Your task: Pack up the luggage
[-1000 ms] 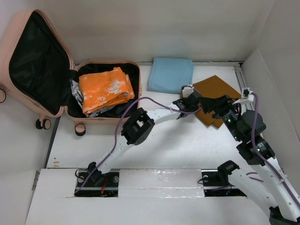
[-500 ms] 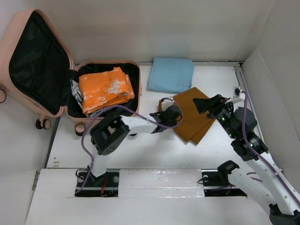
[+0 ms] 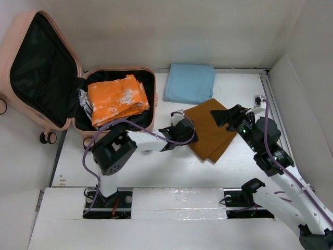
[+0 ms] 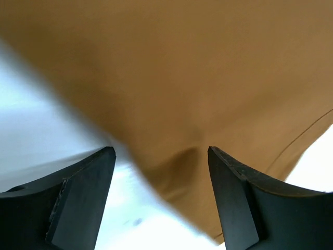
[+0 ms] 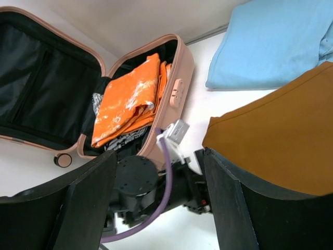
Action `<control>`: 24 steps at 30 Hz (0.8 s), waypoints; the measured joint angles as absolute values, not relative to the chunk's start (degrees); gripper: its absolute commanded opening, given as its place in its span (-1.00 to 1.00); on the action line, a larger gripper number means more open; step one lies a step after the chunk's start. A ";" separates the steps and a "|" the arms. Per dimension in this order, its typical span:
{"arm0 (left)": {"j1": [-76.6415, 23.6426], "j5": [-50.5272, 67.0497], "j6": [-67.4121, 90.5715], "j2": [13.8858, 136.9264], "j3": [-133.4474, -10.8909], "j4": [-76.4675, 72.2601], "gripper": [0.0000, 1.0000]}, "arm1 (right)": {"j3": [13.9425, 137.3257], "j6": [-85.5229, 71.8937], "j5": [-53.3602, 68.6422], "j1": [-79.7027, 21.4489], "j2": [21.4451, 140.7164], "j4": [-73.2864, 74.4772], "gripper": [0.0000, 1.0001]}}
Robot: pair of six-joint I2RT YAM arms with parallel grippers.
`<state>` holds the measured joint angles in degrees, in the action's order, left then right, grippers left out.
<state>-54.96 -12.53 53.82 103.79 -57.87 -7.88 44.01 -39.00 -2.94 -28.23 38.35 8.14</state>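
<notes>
The luggage (image 3: 148, 73) lies open at the back left, its lid (image 3: 36, 67) propped up. It holds a folded orange cloth (image 3: 115, 98) on top of a black-and-white garment (image 3: 85, 101). A folded brown cloth (image 3: 210, 130) lies flat on the table right of the middle. My left gripper (image 3: 183, 131) sits at the brown cloth's left edge. In the left wrist view my left gripper (image 4: 161, 156) is open, with the brown cloth (image 4: 182, 67) just ahead of its fingertips. My right gripper (image 3: 223, 115) hovers open over the cloth's right part.
A folded light blue cloth (image 3: 190, 82) lies at the back, right of the luggage. White walls enclose the table on the back and right. In the right wrist view, the left arm's wrist and purple cable (image 5: 166, 172) sit between the luggage (image 5: 179, 67) and the brown cloth (image 5: 276, 140).
The left gripper pulled the brown cloth left and nearer, toward the luggage, then opened and let it go. The right gripper shifted slightly left and stayed open.
</notes>
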 measured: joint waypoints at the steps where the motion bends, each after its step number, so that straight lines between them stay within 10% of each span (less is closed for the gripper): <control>1: -55.02 -12.29 54.65 104.90 -58.98 -8.36 0.36 | 43.97 -39.00 -2.94 -28.23 38.35 8.10 0.47; 6: -55.46 -12.56 58.81 110.37 -64.73 -10.46 0.21 | 43.07 -39.03 -2.94 -28.23 38.35 7.77 0.47; 13: -55.22 -14.02 62.37 114.96 -66.06 -15.68 -1.00 | 42.87 -39.05 -1.87 -28.23 36.91 7.66 0.47; 24: -50.59 -11.86 54.26 110.45 -59.48 -21.19 -1.00 | 42.54 -39.00 0.36 -28.62 32.95 7.70 0.47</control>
<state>-50.59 -11.86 54.26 110.45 -59.48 -21.19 42.54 -39.00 0.36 -28.62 32.95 7.70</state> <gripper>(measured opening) 0.044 0.733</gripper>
